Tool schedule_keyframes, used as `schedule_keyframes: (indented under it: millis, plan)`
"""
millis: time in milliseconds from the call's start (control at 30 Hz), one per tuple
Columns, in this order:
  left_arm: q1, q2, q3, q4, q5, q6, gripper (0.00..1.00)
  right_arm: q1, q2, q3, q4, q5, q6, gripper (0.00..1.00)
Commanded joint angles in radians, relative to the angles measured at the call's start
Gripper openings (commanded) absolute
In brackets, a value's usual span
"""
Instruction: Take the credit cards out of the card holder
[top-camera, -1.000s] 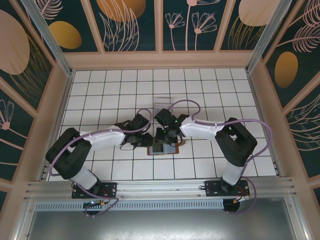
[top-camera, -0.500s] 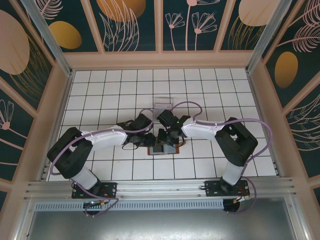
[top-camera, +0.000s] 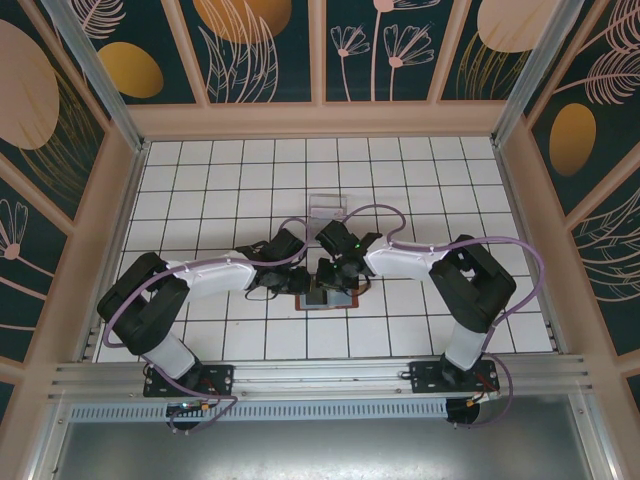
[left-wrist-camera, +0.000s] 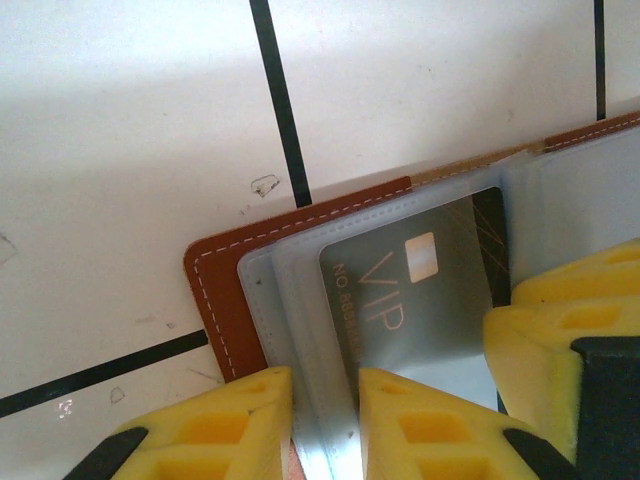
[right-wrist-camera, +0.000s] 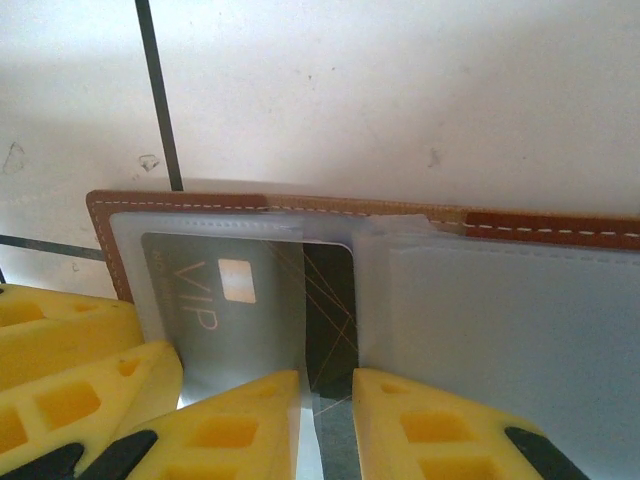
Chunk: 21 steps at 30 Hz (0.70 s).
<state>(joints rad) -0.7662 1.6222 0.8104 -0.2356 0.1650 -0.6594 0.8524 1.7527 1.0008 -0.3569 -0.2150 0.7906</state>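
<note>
The open card holder (top-camera: 338, 298) lies mid table (top-camera: 480, 200). The left gripper (left-wrist-camera: 325, 400), at its 9 o'clock, narrowly straddles the edge of a clear sleeve (left-wrist-camera: 295, 310). The right gripper (right-wrist-camera: 325, 392), at 12 o'clock, narrowly straddles the grey card's dark end.

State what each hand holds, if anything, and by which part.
The left hand straddles an edge of the clear sleeve of the card holder; the right hand straddles the dark end of the credit card. Whether either clamps cannot be told.
</note>
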Motion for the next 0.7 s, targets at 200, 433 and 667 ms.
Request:
schedule_keyframes:
  millis: [200,433,667]
  plan:
    - [-0.005,0.039,-0.027,-0.048,-0.037,-0.003,0.25,-0.016,-0.006,-0.053,0.019,-0.006,-0.006,0.27]
    - [-0.006,0.039,-0.024,-0.056,-0.041,-0.002,0.24,-0.022,-0.018,-0.054,-0.013,0.029,-0.011,0.31]
    - [-0.005,0.040,-0.017,-0.059,-0.040,-0.005,0.24,-0.023,-0.007,-0.058,0.004,0.018,-0.013,0.33]
